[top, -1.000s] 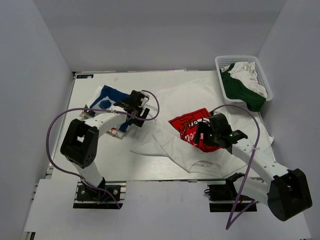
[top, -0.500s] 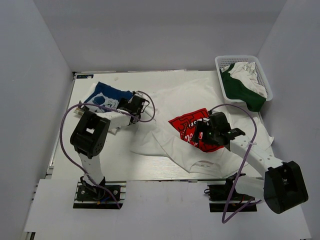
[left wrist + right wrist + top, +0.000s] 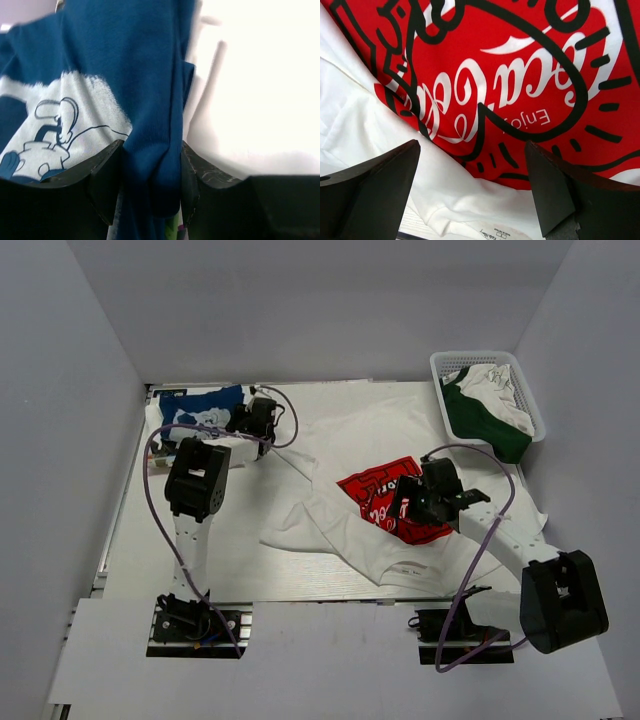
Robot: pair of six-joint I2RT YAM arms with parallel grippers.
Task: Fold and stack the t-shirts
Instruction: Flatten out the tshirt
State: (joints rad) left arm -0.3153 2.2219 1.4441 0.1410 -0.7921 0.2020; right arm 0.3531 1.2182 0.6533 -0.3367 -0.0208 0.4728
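The blue t-shirt (image 3: 195, 405) is now drawn into the far left corner of the table (image 3: 240, 560), further back than a second ago. The left gripper (image 3: 150, 165), wide apart then, is clamped on a fold of it. The right gripper (image 3: 470, 150) is kept spread, empty, over the red logo panel (image 3: 520, 85) of the white t-shirt (image 3: 370, 430), which is left unfolded mid-table. Folding is judged well under way.

Overhead camera looks down on table (image 3: 235, 550), wrist cameras close, downward
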